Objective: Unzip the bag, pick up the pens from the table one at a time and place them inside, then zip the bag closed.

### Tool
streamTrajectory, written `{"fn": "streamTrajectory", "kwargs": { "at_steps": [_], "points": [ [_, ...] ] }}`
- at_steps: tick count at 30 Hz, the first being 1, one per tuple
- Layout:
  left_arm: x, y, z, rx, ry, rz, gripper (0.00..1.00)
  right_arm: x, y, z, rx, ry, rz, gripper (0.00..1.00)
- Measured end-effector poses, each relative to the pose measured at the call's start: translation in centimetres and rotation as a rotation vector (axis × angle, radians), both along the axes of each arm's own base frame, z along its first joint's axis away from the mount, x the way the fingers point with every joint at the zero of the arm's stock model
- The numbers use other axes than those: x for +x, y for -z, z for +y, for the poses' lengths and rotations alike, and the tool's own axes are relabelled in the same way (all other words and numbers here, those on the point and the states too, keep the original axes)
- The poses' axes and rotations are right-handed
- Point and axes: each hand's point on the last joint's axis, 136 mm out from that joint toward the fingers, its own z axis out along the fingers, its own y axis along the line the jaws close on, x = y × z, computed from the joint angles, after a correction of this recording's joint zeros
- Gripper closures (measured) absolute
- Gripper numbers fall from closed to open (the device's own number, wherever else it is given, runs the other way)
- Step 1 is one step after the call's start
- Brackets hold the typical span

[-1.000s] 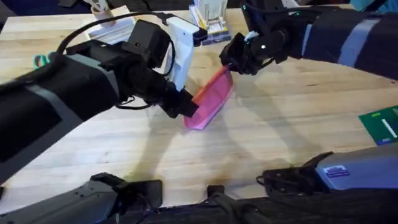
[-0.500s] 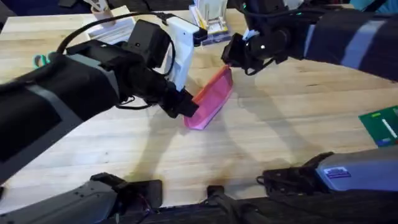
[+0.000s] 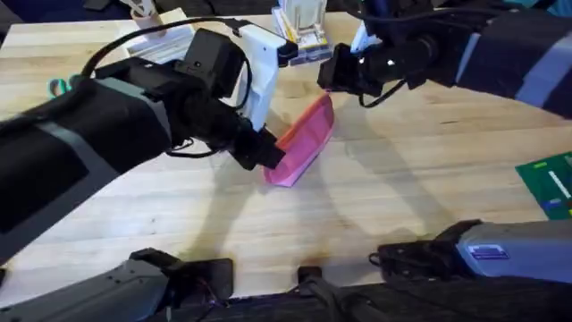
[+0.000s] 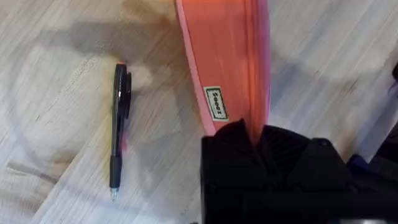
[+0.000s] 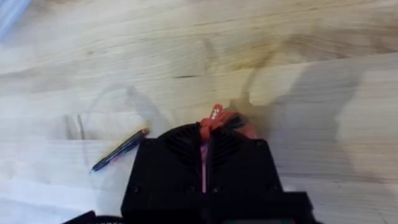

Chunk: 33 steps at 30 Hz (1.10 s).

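- Looking at the table [image 3: 402, 192] first: light butcher-block wood with plank seams, bare around the bag [image 3: 302, 143], which we use as landmark.
- Beyond the bag, toward the far edge, we see white boxes [image 3: 165, 40] and a clear holder [image 3: 304, 22]. Well off to the bag's right sits a green board [image 3: 550, 183] at the table edge. Far to its left, teal scissors handles [image 3: 59, 86] peek out behind the left arm.
- Overhead view: bag is pink, elongated, lying diagonally mid-table. Left gripper [image 3: 259, 150] is clamped on the bag's near, lower end. Right gripper [image 3: 332, 79] is at the bag's far, upper end.
- Left wrist view adds what overhead hides: a black pen [image 4: 118, 130] flat on the wood just beside the bag, apart from it, roughly parallel to its long side. We also read a small white label [image 4: 216, 102] on the bag's side near the gripped end. The black fingers [image 4: 224, 140] are pinched narrow on the bag's edge.
- Right wrist view: the black fingers [image 5: 180, 146] are closed tight on a small red-pink zipper tab [image 5: 214, 117] at the bag's end. Pen also shows here [image 5: 119, 150], lying on the wood near that gripper.
- Container check: bag's mouth is not readable in any view, so we cannot tell whether the zipper is open or what is inside. The one pen we see is outside, on the table.
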Motion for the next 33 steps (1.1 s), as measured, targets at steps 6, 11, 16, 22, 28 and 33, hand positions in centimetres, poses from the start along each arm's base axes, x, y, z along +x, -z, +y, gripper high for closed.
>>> {"fn": "streamTrajectory", "kwargs": {
  "at_steps": [6, 11, 16, 22, 28, 33],
  "points": [
    [0.0, 0.0, 0.1, 0.003, -0.001, 0.0, 0.958, -1.4, -0.2, 3.1, 0.049, -0.086, 0.016, 0.97],
    [-0.2, 0.1, 0.2, 0.01, -0.001, 0.011, 0.958, -2.7, -0.3, 5.4, 0.062, -0.132, 0.018, 0.97],
    [-0.2, 0.2, 0.2, 0.013, -0.003, 0.008, 0.958, -5.9, -0.2, 9.5, 0.101, -0.206, 0.059, 0.97],
    [-0.2, 0.2, 0.3, 0.015, -0.003, 0.007, 0.959, -8.4, -0.1, 11.8, 0.163, -0.271, 0.13, 0.97],
    [-0.1, 0.2, 0.2, 0.014, -0.003, 0.007, 0.959, -9.7, -0.2, 12.6, 0.215, -0.317, 0.189, 0.97],
    [-0.1, 0.1, 0.4, 0.012, -0.007, 0.007, 0.959, -9.4, 0.2, 11.6, 0.182, -0.303, 0.185, 0.658]
  ]
}}
